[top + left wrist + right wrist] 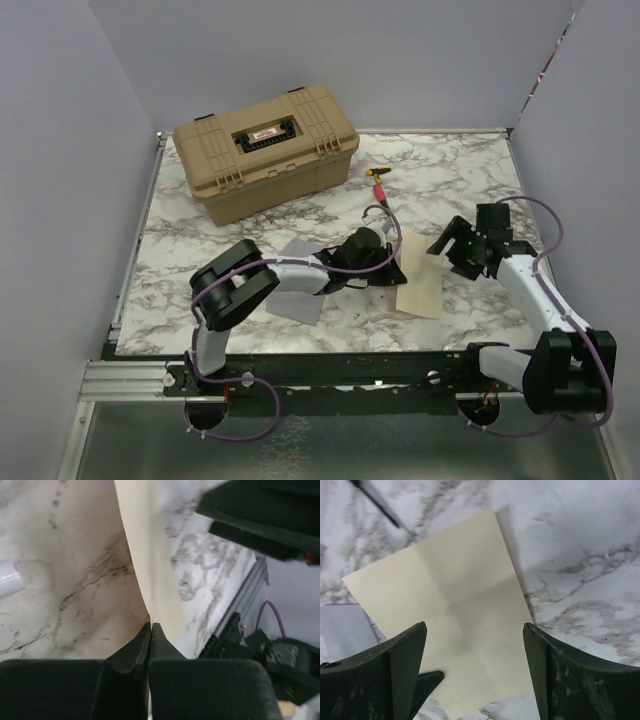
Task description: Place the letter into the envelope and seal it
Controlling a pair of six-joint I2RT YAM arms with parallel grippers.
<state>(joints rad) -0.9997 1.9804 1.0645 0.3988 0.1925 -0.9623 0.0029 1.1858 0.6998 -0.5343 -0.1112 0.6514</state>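
Two end effectors work the letter, the left one pinching its edge.

Top external view: the letter (420,287) is held above the table (450,170) right of centre. The envelope (298,303) sits left of centre, partly under the left arm. The left end effector (388,270) meets the sheet's left edge, and the right end effector (462,250) hovers at its upper right. Left wrist view: the left end effector (150,626) is closed tight on the letter's (150,555) edge, which curls upward. Right wrist view: the right end effector (475,630) is spread wide above the creased letter (450,610) and holds nothing. The envelope (342,625) shows at lower left. To do this well, I would lift slowly and keep the pinch shallow to avoid creasing.
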